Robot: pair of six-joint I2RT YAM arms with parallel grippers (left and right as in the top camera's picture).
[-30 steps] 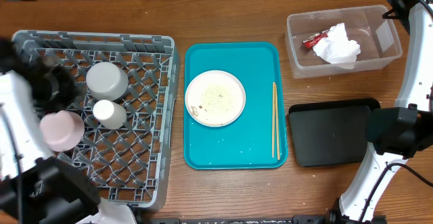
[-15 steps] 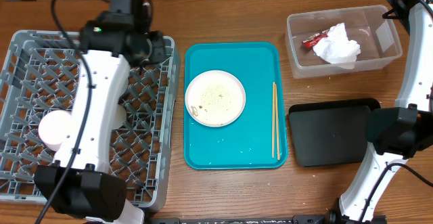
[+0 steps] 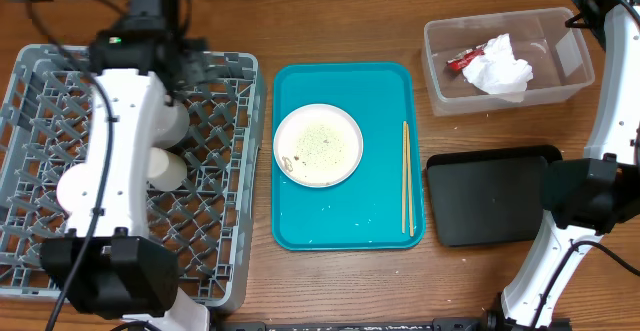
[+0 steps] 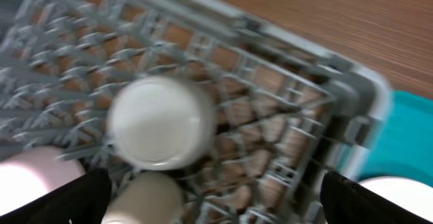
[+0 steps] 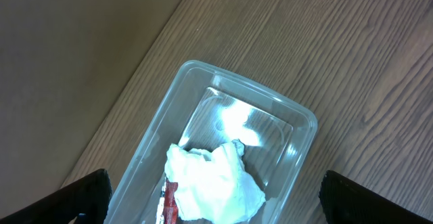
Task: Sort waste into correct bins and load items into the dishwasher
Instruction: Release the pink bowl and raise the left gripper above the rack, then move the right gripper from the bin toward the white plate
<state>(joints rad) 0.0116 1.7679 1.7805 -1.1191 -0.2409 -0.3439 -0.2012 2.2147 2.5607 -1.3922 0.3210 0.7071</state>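
Note:
The grey dish rack [image 3: 40,101] holds an upturned grey-white bowl [image 4: 161,121], a small white cup [image 3: 165,168] and a pale pink bowl [image 3: 78,187]. My left gripper [image 3: 200,69] hangs open over the rack's back right part. Its wrist view is blurred and shows nothing gripped between the fingers [image 4: 81,198]. A round pale plate [image 3: 318,144] with speckled food residue and the chopsticks [image 3: 406,176] lie on the teal tray [image 3: 345,226]. My right gripper [image 5: 226,210] is open above the clear tub [image 5: 291,126], which holds the white napkin [image 5: 213,183] and the red wrapper [image 5: 169,200].
A shallow black tray [image 3: 490,196] sits in front of the clear tub [image 3: 560,86] at the right. The right arm [image 3: 610,91] stands along the table's right edge. Bare wooden table [image 3: 330,21] lies behind the teal tray.
My left arm has moved from over the rack's middle toward its back right part, and its jaws have opened. The right arm has not moved.

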